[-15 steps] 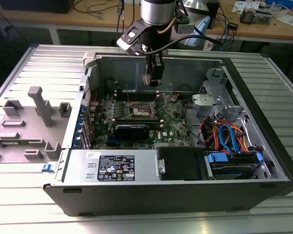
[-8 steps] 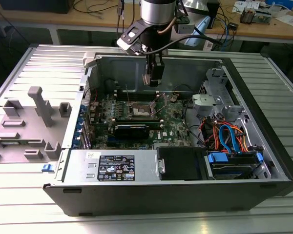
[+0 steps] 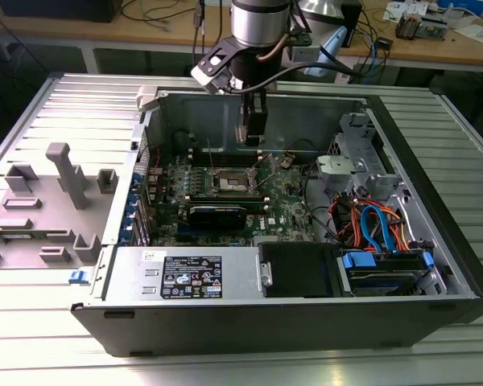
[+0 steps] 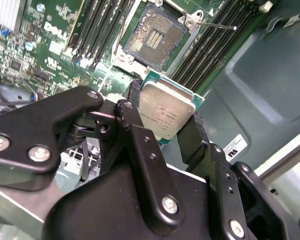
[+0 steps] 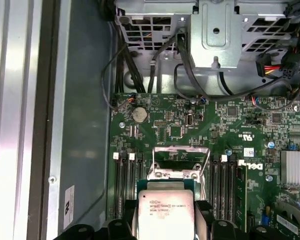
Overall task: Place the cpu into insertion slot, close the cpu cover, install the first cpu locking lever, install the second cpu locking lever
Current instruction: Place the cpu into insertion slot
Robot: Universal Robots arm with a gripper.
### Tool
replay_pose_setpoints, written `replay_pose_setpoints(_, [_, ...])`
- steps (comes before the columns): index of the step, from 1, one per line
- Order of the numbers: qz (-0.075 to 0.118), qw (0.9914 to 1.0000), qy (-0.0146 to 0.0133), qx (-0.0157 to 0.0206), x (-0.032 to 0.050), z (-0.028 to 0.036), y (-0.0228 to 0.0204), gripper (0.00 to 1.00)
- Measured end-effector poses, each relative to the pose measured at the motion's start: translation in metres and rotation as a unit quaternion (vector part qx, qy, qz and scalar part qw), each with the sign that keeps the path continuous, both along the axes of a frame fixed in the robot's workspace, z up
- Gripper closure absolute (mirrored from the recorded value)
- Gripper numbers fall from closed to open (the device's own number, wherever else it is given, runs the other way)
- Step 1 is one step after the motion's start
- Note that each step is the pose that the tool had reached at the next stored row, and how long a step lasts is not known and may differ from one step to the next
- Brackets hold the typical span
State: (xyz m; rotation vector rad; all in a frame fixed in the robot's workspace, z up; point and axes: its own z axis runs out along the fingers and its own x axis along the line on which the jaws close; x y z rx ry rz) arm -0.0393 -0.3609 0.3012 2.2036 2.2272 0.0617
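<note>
Finding: I have the gripper (image 3: pixel 253 135) clamped on the cpu (image 4: pixel 167 111), pinched by two opposite edges and hanging above the motherboard (image 3: pixel 294 203). It is clear of the insertion slot (image 4: pixel 155 37), which lies open and bare in the second wrist view. In my judgement, a sound placement needs the chip's edges squared to the slot's rim. It should be held level and lowered straight, without side load.

A silver-grey cylindrical arm (image 3: pixel 261 20) trailing black cables (image 3: pixel 338 72) carries a matte black gripper (image 4: pixel 166 107) of bolted linkage bars with silver screws (image 4: pixel 170 205).
</note>
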Motion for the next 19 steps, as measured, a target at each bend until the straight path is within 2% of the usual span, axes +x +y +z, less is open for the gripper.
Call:
replay_pose_setpoints(2, [-0.005,0.99999,0.0001,-0.0001,0.0,-0.0012,0.0,0.46])
replay_pose_setpoints(17, [-0.006,0.99998,0.0002,-0.0002,-0.0002,-0.0015,0.0,0.46])
replay_pose_setpoints(19, [-0.007,0.99997,0.0001,-0.0004,-0.0027,-0.004,0.0,0.46])
